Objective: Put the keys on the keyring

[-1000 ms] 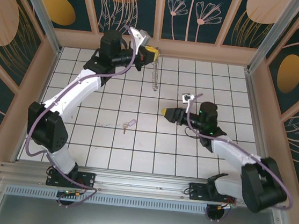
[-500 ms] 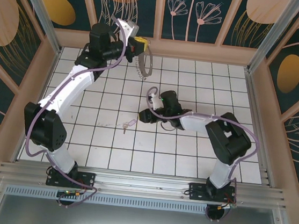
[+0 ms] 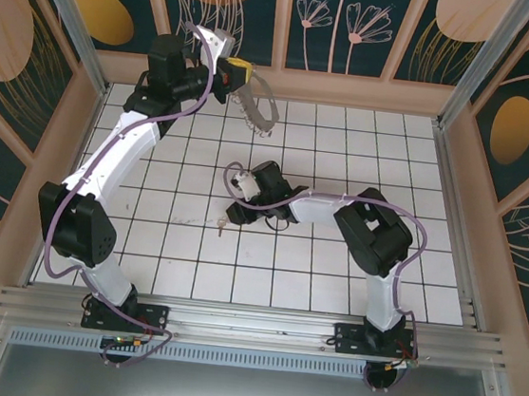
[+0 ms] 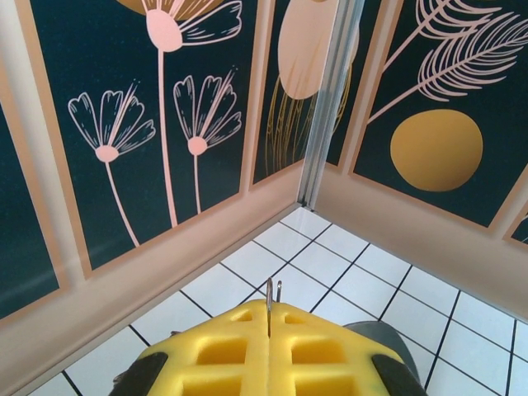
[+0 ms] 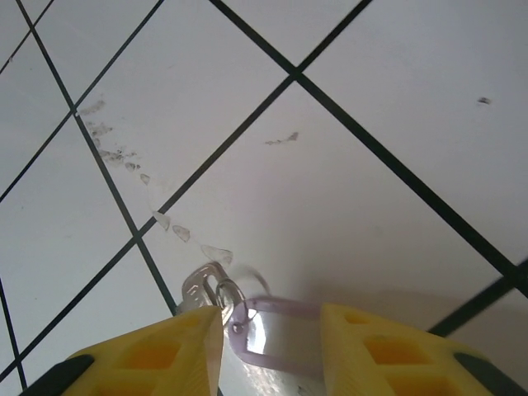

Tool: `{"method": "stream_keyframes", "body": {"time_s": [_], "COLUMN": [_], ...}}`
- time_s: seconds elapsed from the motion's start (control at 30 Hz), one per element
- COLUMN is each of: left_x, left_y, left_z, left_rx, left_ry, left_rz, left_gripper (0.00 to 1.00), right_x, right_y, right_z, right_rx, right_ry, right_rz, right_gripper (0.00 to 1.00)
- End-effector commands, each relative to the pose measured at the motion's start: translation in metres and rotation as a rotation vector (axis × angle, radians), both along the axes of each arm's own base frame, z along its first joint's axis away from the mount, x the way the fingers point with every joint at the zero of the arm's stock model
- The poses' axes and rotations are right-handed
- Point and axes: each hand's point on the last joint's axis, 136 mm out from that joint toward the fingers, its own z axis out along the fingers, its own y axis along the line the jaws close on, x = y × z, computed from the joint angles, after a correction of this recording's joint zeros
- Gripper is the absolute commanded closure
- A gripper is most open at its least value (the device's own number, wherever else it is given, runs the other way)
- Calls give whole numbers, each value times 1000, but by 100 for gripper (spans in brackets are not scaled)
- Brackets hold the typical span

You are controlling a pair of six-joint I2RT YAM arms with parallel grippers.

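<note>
The key (image 3: 221, 223) lies flat on the white tiled floor left of centre. Its metal head (image 5: 198, 285) and pale lilac tag (image 5: 285, 340) show close up in the right wrist view. My right gripper (image 3: 232, 212) is down over it and open. Its yellow fingers (image 5: 157, 353) stand either side of the tag, and the left one touches the small ring at the key's head. My left gripper (image 3: 236, 69) is raised near the back wall, shut on the keyring (image 3: 258, 113), which hangs down to its right. Thin ring wire (image 4: 270, 297) pokes out between the shut pads.
Patterned walls (image 3: 360, 27) and beige skirting enclose the floor on three sides, with a metal post (image 4: 330, 107) in the corner ahead of the left wrist. Faint scuff marks (image 5: 115, 153) lie on the tile beyond the key. The right arm (image 3: 340, 207) stretches across mid-floor.
My right arm has swung left across the floor and lowered over the key, its jaws narrowing. The left arm drew back to the left and turned the keyring more face-on.
</note>
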Motion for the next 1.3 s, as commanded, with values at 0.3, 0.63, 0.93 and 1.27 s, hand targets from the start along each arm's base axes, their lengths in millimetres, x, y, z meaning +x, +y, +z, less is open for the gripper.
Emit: {"method": "stream_keyframes", "body": {"time_s": [0.3, 0.63, 0.93, 1.27], "left_x": [-8, -6, -5, -3], "left_y": [9, 10, 10, 8], "left_z": [32, 29, 30, 28], "left_rx": [-32, -36, -49, -57], "left_ry": [-57, -48, -44, -31], "left_rz": [17, 15, 12, 6], "left_gripper": [100, 100, 100, 100], "right_x": [-14, -21, -25, -24], "right_y": [17, 19, 18, 15], "right_z": [-10, -17, -18, -5], "right_rx": [-44, -57, -63, -26], "right_ry": [-17, -9, -7, -9], "right_rz": [79, 94, 96, 81], "right_gripper": [65, 66, 73, 100]}}
